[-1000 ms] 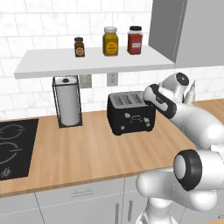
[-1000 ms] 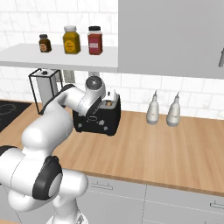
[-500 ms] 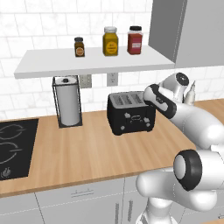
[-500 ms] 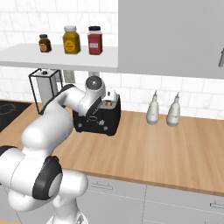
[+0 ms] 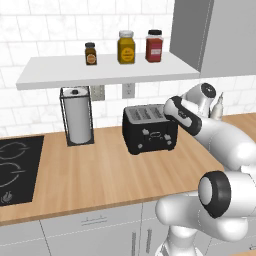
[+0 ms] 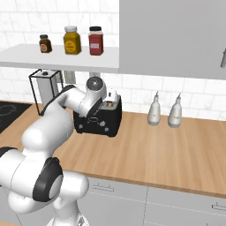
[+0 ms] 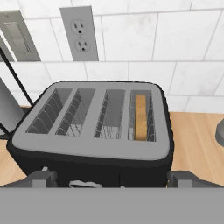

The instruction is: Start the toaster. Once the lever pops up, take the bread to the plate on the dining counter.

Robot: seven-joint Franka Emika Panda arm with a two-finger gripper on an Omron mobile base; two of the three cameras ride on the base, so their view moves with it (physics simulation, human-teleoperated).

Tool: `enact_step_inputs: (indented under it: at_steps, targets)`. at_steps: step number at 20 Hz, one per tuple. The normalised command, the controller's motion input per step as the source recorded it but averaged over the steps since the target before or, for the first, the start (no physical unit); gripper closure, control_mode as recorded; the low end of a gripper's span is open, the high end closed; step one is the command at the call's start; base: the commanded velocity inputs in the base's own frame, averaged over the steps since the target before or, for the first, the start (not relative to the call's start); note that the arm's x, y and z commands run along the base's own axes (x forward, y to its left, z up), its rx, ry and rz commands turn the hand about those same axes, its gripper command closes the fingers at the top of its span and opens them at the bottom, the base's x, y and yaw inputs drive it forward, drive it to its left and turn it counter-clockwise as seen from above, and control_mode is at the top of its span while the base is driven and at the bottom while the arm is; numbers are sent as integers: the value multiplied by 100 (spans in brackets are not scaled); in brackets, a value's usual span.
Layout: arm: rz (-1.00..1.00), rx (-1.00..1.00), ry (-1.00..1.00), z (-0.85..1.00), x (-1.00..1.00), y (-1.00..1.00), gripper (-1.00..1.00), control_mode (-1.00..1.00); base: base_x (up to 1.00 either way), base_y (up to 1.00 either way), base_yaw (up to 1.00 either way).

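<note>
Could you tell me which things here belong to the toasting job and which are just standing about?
Job:
- black boxy toaster on the wood counter
- tan bread slice in one end slot, as the hand view shows
- open two-finger gripper, beside the toaster

Standing about:
- white paper towel roll
- three spice jars on the shelf
- two pale bottles
- black hob

the boxy black toaster wore a grey slotted top, the tan bread slice sat inside, the light-wood counter was beneath.
</note>
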Motion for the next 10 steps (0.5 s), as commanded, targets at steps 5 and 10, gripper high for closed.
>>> enact_step_inputs:
  at_steps: [5,10]
  targets:
    - [0,0,0,0,0,0,-100,-100,0,0,0]
    - [0,0,0,0,0,0,-100,-100,0,0,0]
